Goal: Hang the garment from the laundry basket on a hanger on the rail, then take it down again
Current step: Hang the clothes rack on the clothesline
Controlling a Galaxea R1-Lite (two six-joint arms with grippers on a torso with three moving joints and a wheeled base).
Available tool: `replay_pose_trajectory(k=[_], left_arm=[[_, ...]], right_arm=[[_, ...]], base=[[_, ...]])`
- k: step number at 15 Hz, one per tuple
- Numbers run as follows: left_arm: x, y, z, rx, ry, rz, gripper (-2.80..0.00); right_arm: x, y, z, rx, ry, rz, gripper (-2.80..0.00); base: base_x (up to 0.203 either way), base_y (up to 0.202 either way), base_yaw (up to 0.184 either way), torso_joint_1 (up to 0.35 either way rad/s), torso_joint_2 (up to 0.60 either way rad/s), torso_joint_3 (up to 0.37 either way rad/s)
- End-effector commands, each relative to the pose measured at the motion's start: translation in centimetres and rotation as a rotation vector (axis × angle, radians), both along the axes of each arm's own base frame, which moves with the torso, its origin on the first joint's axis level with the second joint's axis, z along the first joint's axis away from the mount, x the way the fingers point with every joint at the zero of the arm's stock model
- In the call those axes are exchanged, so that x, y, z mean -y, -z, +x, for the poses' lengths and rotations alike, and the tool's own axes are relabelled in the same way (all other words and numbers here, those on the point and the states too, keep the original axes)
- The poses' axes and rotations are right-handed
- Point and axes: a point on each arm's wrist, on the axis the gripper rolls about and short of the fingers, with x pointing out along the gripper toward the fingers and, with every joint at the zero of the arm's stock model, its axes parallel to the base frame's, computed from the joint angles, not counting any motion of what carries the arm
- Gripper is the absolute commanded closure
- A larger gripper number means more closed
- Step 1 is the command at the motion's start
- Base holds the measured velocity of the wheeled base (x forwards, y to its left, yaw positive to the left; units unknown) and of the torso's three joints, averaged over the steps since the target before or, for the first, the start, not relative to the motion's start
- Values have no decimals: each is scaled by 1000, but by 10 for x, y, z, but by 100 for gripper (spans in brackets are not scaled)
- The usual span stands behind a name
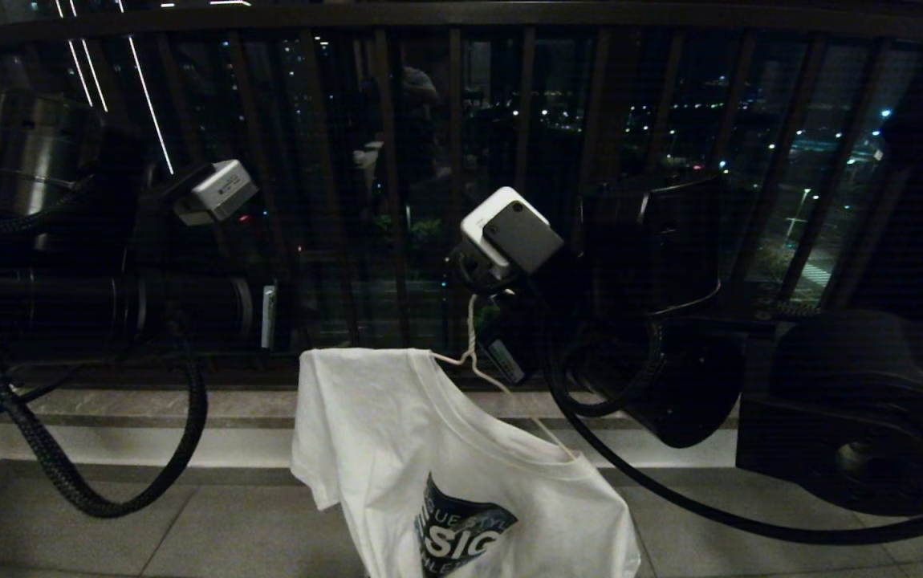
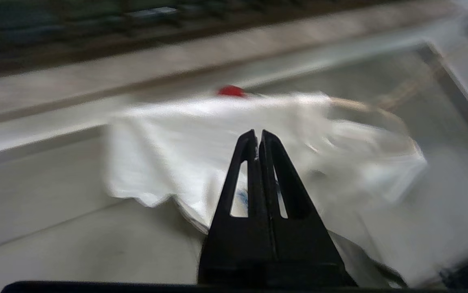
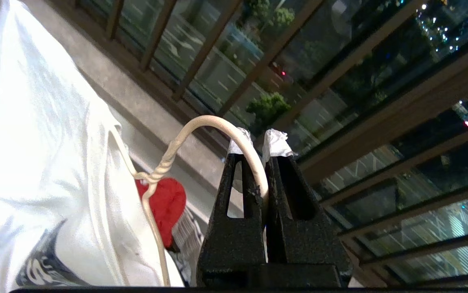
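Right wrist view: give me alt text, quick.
The right gripper, jaws shut on the hook of the white wire hanger, holds up the white T-shirt before a dark balcony railing; a red cloth lies below.

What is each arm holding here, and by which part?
Right gripper: the hanger, by its curved hook, T-shirt draped on it. Left gripper: shut on nothing.

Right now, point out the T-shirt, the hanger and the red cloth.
T-shirt [image 1: 397, 449]: head view, plain chest fabric left of the graphic.
Hanger [image 3: 165, 165]: right wrist view, its twisted neck.
Red cloth [image 3: 165, 205]: right wrist view, its visible middle.
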Motion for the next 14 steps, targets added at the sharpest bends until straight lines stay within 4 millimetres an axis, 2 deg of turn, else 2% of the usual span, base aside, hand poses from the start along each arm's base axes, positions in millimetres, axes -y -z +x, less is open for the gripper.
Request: replay_pose_trajectory(k=[1, 4, 8, 11, 14], left_arm=[[0, 5, 1, -35, 78, -36, 0], [-14, 12, 14, -65, 83, -50, 0], [-57, 19, 26, -9, 173, -12, 0], [-58, 23, 33, 62, 271, 86, 0], [-55, 27, 38, 92, 419, 50, 0]], right_arm=[[-1, -5, 0, 13, -5, 14, 0], [-2, -6, -2, 9, -33, 20, 0], [-3, -7, -5, -33, -114, 5, 0], [3, -23, -7, -85, -237, 33, 0], [7, -37, -6, -79, -277, 58, 0]], base=[[0, 0, 0, 0, 0, 0], [0, 0, 0, 0, 0, 0], [0, 0, 0, 0, 0, 0], [0, 0, 0, 0, 0, 0], [0, 0, 0, 0, 0, 0]])
